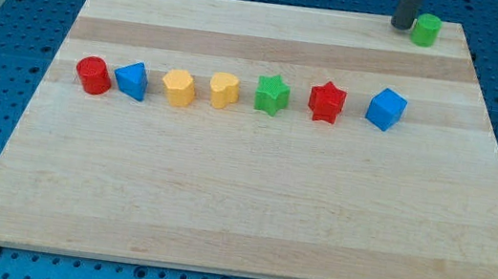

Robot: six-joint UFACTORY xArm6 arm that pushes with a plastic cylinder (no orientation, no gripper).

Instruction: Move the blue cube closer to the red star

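The blue cube point(386, 108) sits on the wooden board at the right end of a row of blocks. The red star point(326, 101) is just to its left, with a small gap between them. My tip point(402, 25) is at the board's top right edge, far above the cube, touching or almost touching the left side of a green cylinder point(425, 30).
The row continues leftward: green star point(272, 94), yellow heart-like block point(224, 89), yellow hexagon point(178, 87), blue triangle point(131, 80), red cylinder point(94, 75). The wooden board point(240, 206) lies on a blue perforated table.
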